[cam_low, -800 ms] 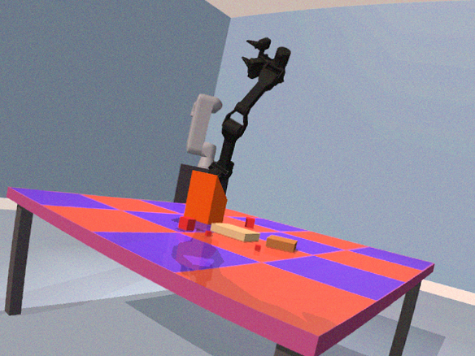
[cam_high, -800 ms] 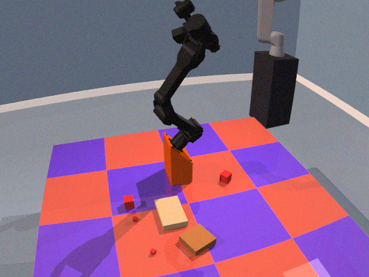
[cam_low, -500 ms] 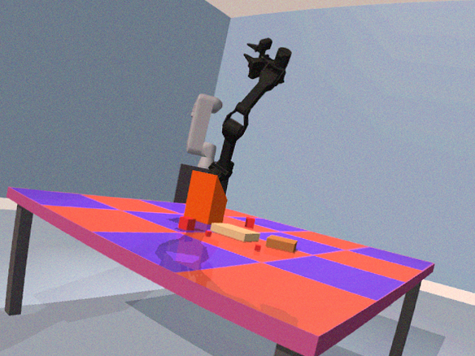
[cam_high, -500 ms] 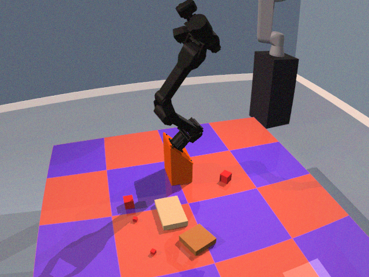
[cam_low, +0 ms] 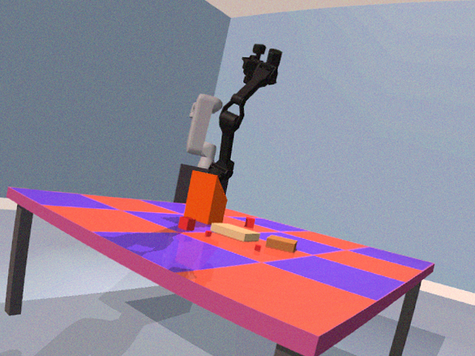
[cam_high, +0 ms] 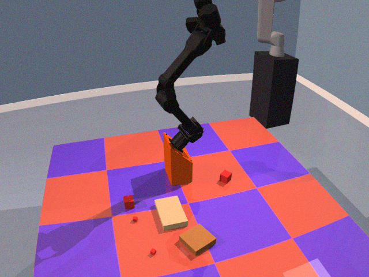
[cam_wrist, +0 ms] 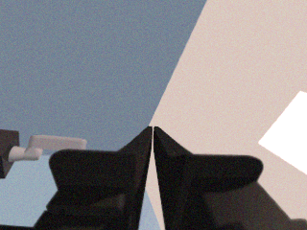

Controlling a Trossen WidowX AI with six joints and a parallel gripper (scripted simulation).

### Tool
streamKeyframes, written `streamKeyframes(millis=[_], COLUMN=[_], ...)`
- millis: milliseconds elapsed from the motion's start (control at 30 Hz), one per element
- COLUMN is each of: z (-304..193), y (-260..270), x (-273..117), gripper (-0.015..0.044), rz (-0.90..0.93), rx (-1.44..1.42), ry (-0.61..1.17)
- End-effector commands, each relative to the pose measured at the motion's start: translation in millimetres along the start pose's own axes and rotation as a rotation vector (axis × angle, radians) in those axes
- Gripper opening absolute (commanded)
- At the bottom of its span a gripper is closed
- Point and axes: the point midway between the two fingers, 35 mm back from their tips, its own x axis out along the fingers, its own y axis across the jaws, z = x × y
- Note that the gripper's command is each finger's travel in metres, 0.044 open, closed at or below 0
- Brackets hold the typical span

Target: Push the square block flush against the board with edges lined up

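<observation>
The square block (cam_high: 197,237) (cam_low: 280,243) is brown and lies flat on the table. The board (cam_high: 170,211) (cam_low: 234,231) is cream and oblong, and lies flat beside it. They are apart, with a narrow gap near the board's front right corner, and the block is turned at an angle to the board. My gripper (cam_wrist: 153,130) is shut and empty, its two dark tips together in the wrist view. It is raised high above the table, far from both parts, and points at the wall and ceiling. In the top view the fingers are out of frame.
My arm rises from an orange stand (cam_high: 180,169) (cam_low: 204,197) behind the board. Red cubes (cam_high: 128,202) (cam_high: 225,176) stand left and right of the stand. Tiny red cubes (cam_high: 135,219) (cam_high: 153,251) lie left of the board and block. A grey arm (cam_low: 199,125) stands behind.
</observation>
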Motion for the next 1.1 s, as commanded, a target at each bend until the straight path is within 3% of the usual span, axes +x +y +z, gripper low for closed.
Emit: streamKeyframes(millis=[0, 233, 567, 1067], z=[-32.1, -74.9, -112.4, -187.2], y=[38.2, 99.1, 153.3, 286.3], x=[24.9, 51.6, 60.5, 24.3], gripper=[0.0000, 0.0000, 0.0000, 0.0000], rz=[0.088, 0.225, 0.323, 0.537], rx=[0.105, 0.251, 0.395, 0.506], ry=[0.065, 0.186, 0.321, 0.564])
